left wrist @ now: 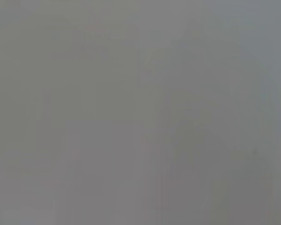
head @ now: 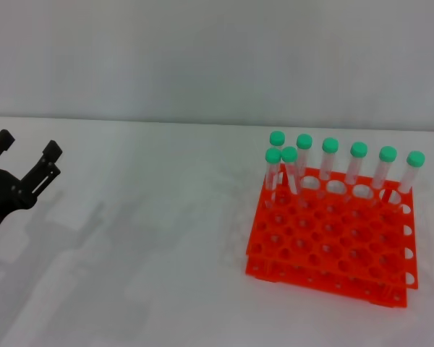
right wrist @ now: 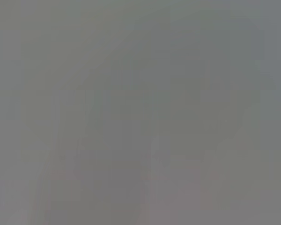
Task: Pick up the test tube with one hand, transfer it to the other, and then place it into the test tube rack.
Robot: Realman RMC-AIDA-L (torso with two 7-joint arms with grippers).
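Note:
The orange test tube rack (head: 333, 238) stands on the white table at the right in the head view. Several clear test tubes with green caps (head: 330, 145) stand upright in its back rows; one of them (head: 273, 156) is at the rack's back left corner. I cannot tell the task's tube from the others. No tube lies on the table. My left gripper (head: 27, 143) is at the far left, well away from the rack, open and empty. My right gripper is out of view. Both wrist views show only plain grey.
The white table (head: 152, 238) spreads between the left gripper and the rack. A pale wall (head: 217, 58) stands behind the table's back edge.

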